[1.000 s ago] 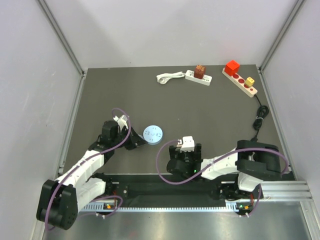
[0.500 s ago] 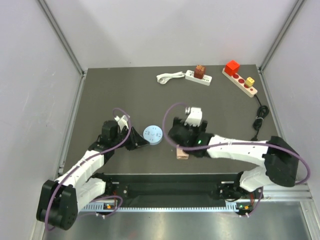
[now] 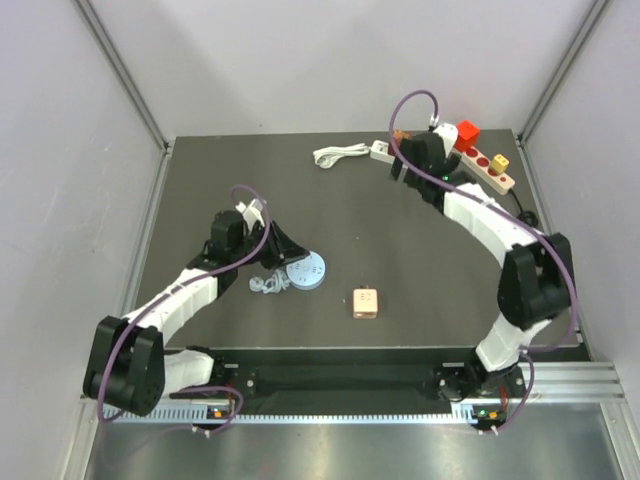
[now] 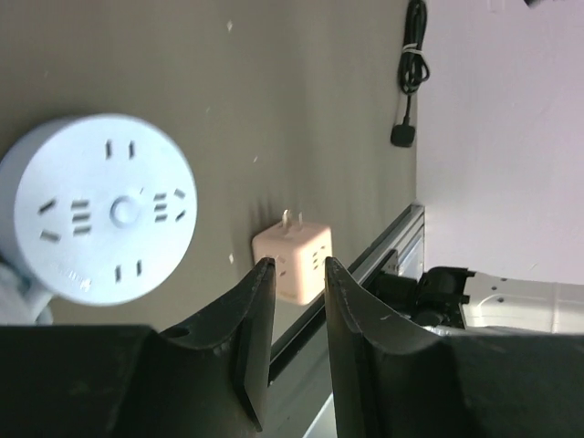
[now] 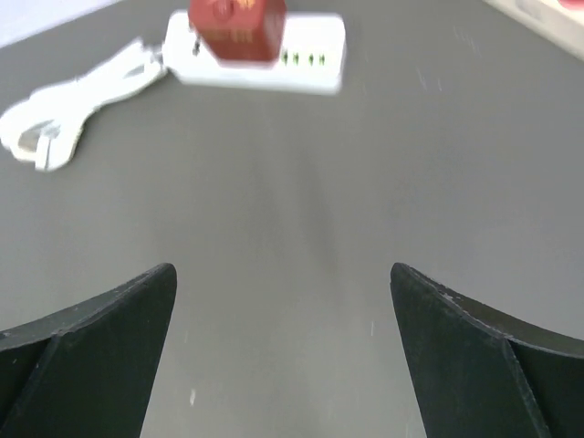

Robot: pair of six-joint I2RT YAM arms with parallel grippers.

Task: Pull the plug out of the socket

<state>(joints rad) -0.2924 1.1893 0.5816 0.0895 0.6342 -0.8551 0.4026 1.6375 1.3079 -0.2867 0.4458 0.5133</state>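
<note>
Lower middle of the overhead view: pink cube plug (image 3: 365,302), lying loose on the dark table (image 3: 430,250) with its prongs exposed. It is near the round blue socket (image 3: 306,271) to its left, and the two do not touch.

Round blue socket: flat on the table, face up. Several outlet patterns show in the left wrist view. A small bundle of white cord (image 3: 265,285) sits against its lower-left edge.

Left gripper (image 3: 287,256): above the socket's far edge, raised well over the table. The left wrist view shows its two fingers (image 4: 257,310) parted by a narrow gap with nothing between them. Released, holding nothing.

Right gripper (image 5: 281,274): reached out to the upper part of the overhead view, hovering near the white power strip (image 5: 274,50). Its fingers are spread wide with only bare table between them. Empty.

White power strip: top edge of the right wrist view, slightly blurred. A red-brown plug (image 5: 236,20) is seated in it toward the left end. A coiled white cable (image 5: 64,114) trails off to the left.

Upper right corner of the overhead view: beige power strip (image 3: 487,166), carrying a red cube (image 3: 464,133) and a small yellow plug (image 3: 501,161).

Right side of the overhead view, below that strip: black cable (image 3: 518,232), bundled near the wall.
</note>
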